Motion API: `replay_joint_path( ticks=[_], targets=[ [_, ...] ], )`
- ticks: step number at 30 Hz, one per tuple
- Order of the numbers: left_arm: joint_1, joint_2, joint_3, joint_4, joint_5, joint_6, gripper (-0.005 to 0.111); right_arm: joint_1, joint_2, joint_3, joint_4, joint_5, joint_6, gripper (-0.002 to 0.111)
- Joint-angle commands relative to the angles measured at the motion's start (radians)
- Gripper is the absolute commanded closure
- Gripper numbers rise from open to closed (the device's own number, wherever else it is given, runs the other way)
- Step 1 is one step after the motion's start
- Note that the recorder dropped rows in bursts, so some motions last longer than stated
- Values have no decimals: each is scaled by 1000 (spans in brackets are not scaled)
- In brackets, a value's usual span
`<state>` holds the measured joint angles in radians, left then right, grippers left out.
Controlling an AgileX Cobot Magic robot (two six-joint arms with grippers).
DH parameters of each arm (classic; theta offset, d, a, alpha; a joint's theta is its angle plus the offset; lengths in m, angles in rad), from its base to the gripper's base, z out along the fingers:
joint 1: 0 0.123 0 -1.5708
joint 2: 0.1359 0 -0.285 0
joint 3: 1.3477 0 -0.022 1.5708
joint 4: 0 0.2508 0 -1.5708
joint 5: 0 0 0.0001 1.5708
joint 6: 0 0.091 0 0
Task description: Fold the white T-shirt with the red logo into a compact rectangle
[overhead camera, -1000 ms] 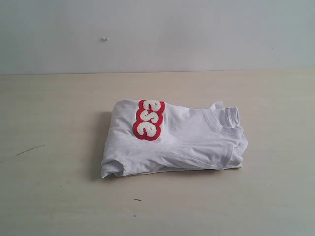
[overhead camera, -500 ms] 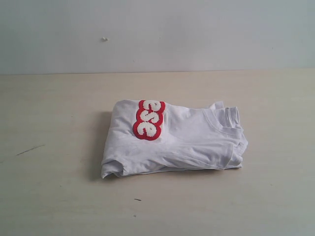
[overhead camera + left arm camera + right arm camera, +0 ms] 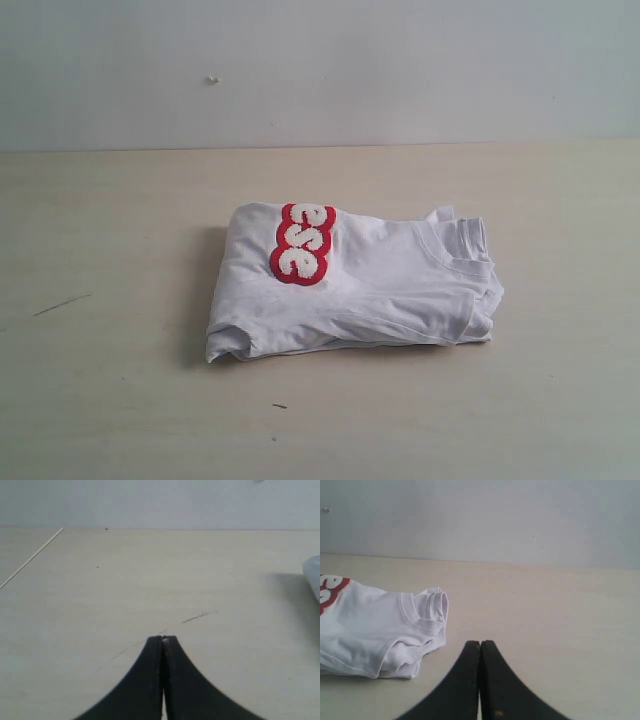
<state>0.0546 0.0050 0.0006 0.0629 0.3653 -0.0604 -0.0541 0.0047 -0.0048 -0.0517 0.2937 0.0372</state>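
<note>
White shirt [image 3: 360,290] lies mid-table [image 3: 100,380], folded into a rough rectangle, so the job looks about done. The logo [image 3: 303,243] sits on top, at the end away from the collar [image 3: 462,245]. Only "ese" shows; the rest is tucked under the fold, and the sleeves are hidden too. The left gripper [image 3: 163,640] off the logo end and the right gripper [image 3: 480,643] off the collar end have fingers pressed together on nothing, likely because no grasp is needed.

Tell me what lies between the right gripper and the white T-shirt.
Only bare tabletop separates the right gripper from the white T-shirt, per the right wrist view.
</note>
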Motion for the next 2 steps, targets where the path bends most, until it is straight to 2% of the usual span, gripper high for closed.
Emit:
replay_joint_path(
  ticks=[1, 2],
  targets=[
    [1, -5, -1, 6, -9, 0, 107, -4, -5, 5, -4, -4, 1, 108],
    [1, -5, -1, 6, -9, 0, 107, -4, -5, 5, -4, -4, 1, 108]
  ],
)
